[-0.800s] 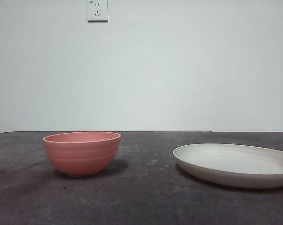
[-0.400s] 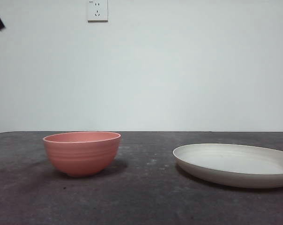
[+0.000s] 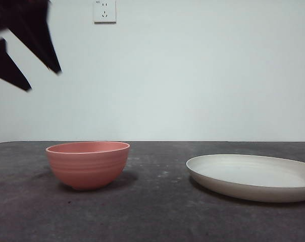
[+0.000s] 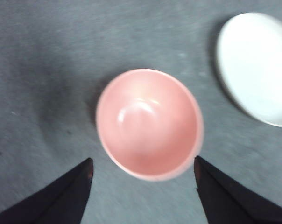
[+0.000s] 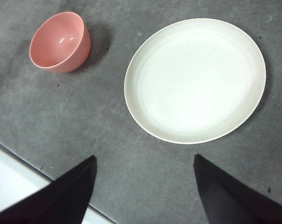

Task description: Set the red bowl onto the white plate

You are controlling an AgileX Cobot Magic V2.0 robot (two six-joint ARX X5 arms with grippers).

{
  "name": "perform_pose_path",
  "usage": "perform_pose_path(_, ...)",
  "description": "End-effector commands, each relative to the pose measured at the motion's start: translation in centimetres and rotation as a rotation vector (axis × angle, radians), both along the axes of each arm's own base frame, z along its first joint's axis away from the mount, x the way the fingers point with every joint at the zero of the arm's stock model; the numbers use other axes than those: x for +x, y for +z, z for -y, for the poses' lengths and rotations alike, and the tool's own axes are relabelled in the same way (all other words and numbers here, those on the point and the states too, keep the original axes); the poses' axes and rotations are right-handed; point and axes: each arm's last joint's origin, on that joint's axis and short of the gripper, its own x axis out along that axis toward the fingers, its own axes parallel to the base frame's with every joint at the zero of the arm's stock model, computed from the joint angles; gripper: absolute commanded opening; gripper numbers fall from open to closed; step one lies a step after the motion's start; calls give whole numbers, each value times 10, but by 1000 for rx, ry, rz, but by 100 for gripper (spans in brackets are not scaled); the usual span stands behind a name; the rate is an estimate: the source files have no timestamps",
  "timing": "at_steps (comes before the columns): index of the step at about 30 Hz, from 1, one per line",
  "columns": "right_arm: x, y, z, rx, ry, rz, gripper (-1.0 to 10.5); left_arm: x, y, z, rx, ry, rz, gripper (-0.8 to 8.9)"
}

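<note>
The red bowl [image 3: 88, 164] stands upright and empty on the dark table at the left, also seen from above as the bowl [image 4: 149, 123] [image 5: 59, 41]. The white plate [image 3: 253, 176] [image 5: 195, 79] lies empty to its right, apart from it, and its edge shows as the plate [image 4: 255, 65] in the left wrist view. My left gripper [image 3: 44, 80] [image 4: 143, 170] hangs open high above the bowl's left side, jaws spread narrower than the bowl. My right gripper [image 5: 145, 165] is open, high over the table near the plate.
A white wall socket [image 3: 104, 11] sits on the back wall. The table's near edge [image 5: 19, 154] with a white surface beyond it shows in the right wrist view.
The left gripper has come down into the front view from the upper left corner, from a small dark tip to two large jaws. Bowl and plate have not moved.
</note>
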Motion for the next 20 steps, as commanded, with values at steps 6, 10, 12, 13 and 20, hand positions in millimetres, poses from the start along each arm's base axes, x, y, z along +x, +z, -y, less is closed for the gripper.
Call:
perform_pose_path(6,1,6,0,8,0,21,332,50,-26,20,98,30,-36,343)
perform_pose_path(10,1,6,0,8,0,21,332,64,-46,25,118,30,-77,343)
perform_pose_path(12,1,6,0,8,0,23,332,70,-59,27,135,22,-108,342)
perform_pose_path(13,1,6,0,8,0,25,332,72,-64,28,142,20,-123,343)
perform_pose_path(20,2,6,0,9,0,28,332,76,-78,30,162,15,-167,333)
